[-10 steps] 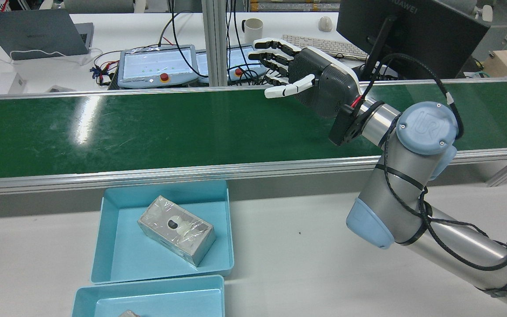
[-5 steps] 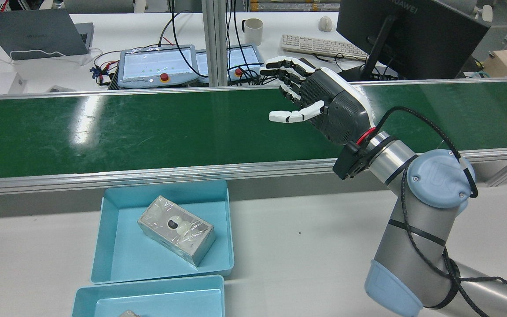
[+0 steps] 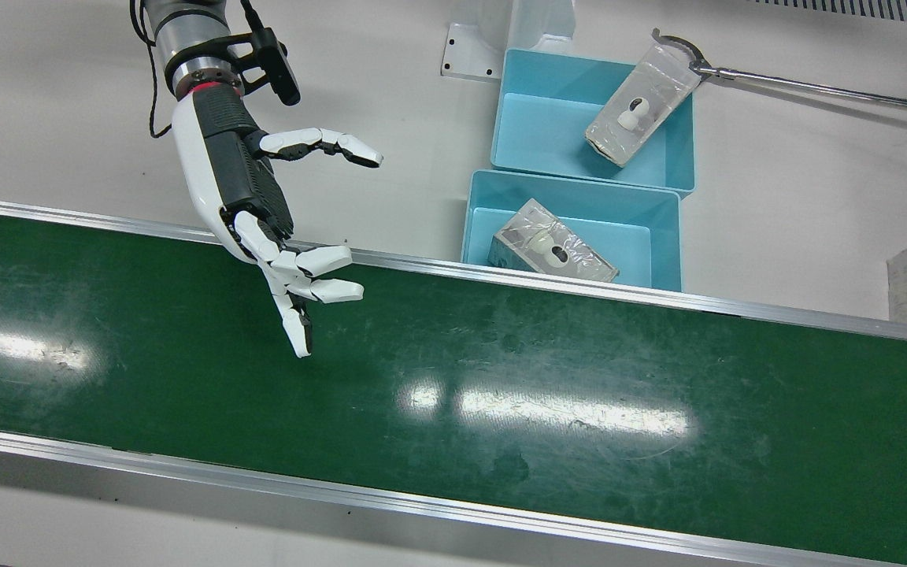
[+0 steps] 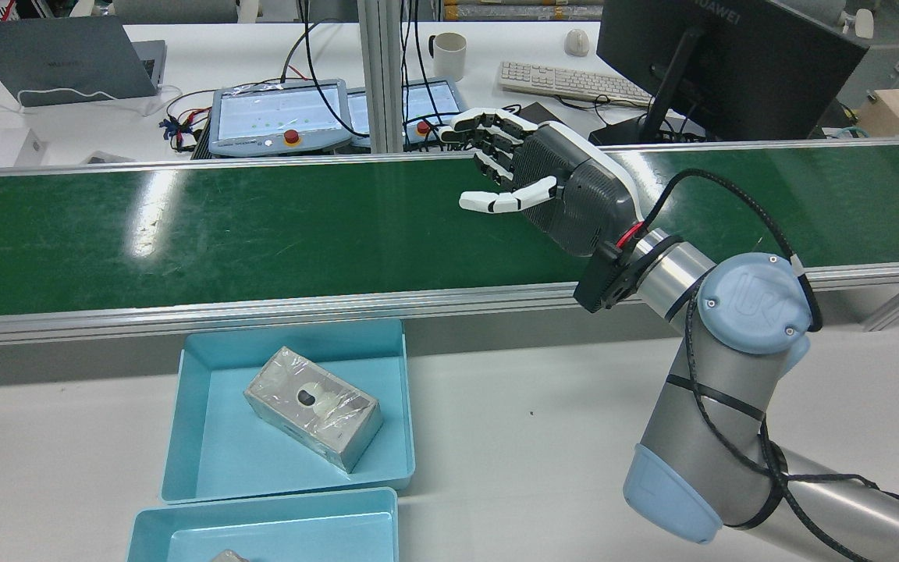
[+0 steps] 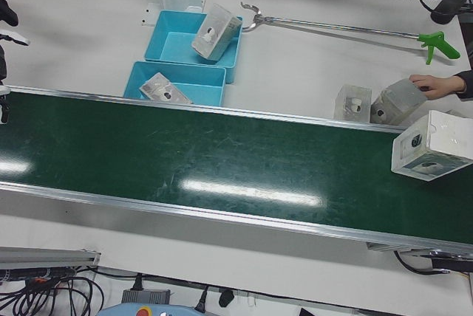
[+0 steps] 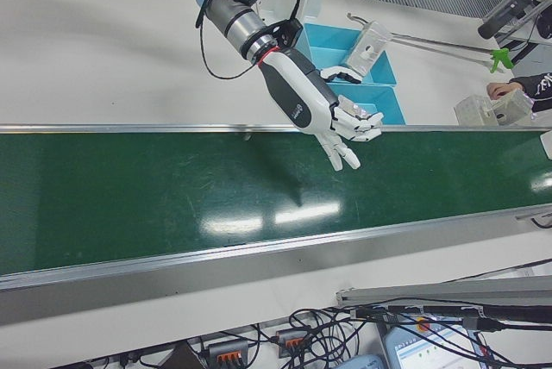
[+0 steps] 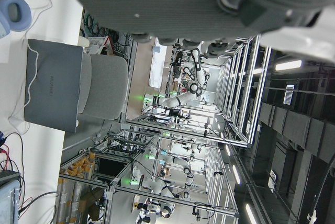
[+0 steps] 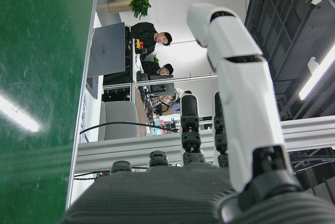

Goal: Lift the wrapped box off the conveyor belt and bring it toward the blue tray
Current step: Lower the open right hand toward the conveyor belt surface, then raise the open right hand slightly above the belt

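Observation:
My right hand is open and empty, fingers spread, hovering over the green conveyor belt; it also shows in the front view and the right-front view. A wrapped white box sits at the belt's far end in the left-front view, well away from the hand. Two blue trays stand beside the belt, each holding a wrapped box; the rear view shows one tray with its box. Only the left hand's palm shows, and its fingers are hidden.
A long reach tool lies on the white table with its claw at the box in the farther tray. Two more wrapped boxes stand on the table by a person's hand. Monitors and a keyboard sit beyond the belt.
My right hand came back a little over the belt, then shifted a little left. It stayed open. The boxes in the trays did not move.

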### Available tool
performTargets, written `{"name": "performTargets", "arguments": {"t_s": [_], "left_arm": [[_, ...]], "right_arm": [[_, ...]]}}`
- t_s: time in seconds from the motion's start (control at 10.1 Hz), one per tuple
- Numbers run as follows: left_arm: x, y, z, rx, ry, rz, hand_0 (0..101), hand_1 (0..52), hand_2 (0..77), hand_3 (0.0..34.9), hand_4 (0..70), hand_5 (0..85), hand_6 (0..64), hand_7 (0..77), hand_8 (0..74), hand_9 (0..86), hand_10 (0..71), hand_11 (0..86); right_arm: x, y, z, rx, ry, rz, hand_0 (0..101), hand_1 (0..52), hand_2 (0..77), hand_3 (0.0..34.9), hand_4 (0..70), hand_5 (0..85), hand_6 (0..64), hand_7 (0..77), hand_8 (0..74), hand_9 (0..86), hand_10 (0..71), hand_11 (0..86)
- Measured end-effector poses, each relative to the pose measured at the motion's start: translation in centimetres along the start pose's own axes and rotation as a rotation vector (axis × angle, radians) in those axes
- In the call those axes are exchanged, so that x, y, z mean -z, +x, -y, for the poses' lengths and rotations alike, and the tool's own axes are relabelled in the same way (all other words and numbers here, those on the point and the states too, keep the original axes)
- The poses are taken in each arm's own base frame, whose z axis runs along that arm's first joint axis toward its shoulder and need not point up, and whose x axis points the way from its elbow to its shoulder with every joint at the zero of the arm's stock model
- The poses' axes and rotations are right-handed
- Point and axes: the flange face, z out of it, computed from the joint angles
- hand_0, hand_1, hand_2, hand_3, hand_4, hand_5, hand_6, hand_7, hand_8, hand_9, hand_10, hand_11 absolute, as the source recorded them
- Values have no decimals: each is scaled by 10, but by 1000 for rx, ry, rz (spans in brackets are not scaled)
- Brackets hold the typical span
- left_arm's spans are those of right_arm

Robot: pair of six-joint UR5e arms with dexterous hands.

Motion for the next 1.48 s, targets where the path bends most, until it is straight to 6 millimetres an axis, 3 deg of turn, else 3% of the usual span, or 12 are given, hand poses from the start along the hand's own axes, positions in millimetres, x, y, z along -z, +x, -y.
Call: {"name": "performTargets", "arguments": {"t_s": [0.4, 0.49, 0.69, 0.99, 1.09, 1.29, 1.48], "left_arm": [[0, 0, 0, 0, 0, 0, 0, 0, 5, 0, 0, 11, 0, 0, 0, 0, 5, 0], [0, 0, 0, 0, 0, 0, 0, 0, 5, 0, 0, 11, 0, 5, 0, 0, 5, 0], [0, 0, 0, 0, 0, 0, 0, 0, 5, 0, 0, 11, 0, 0, 0, 0, 5, 0], [0, 0, 0, 0, 0, 0, 0, 0, 5, 0, 0, 11, 0, 0, 0, 0, 5, 0], [0, 0, 0, 0, 0, 0, 0, 0, 5, 0, 0, 11, 0, 0, 0, 0, 5, 0], [0, 0, 0, 0, 0, 0, 0, 0, 5, 0, 0, 11, 0, 0, 0, 0, 5, 0], [0, 0, 0, 0, 0, 0, 0, 0, 5, 0, 0, 11, 0, 5, 0, 0, 5, 0]], "right_arm": [[-24, 7, -13, -51, -51, -32, 540, 224, 267, 128, 169, 349, 87, 267, 27, 87, 0, 11], [-30, 9, -12, -62, -81, -32, 532, 224, 267, 113, 169, 349, 87, 267, 27, 82, 0, 11], [-37, 10, -8, -71, -115, -31, 520, 207, 251, 116, 153, 338, 87, 262, 27, 82, 0, 11], [-35, -5, 12, -28, -91, -8, 519, 207, 251, 103, 175, 349, 93, 273, 27, 82, 5, 33], [-38, -14, 21, -8, -74, 4, 510, 158, 147, 147, 185, 360, 93, 295, 16, 82, 0, 11], [-43, -23, 26, 11, -61, 3, 510, 158, 147, 147, 185, 360, 93, 295, 16, 82, 0, 11], [-47, -24, 19, 17, -56, -10, 531, 202, 185, 141, 196, 360, 93, 295, 16, 71, 5, 11]]}}
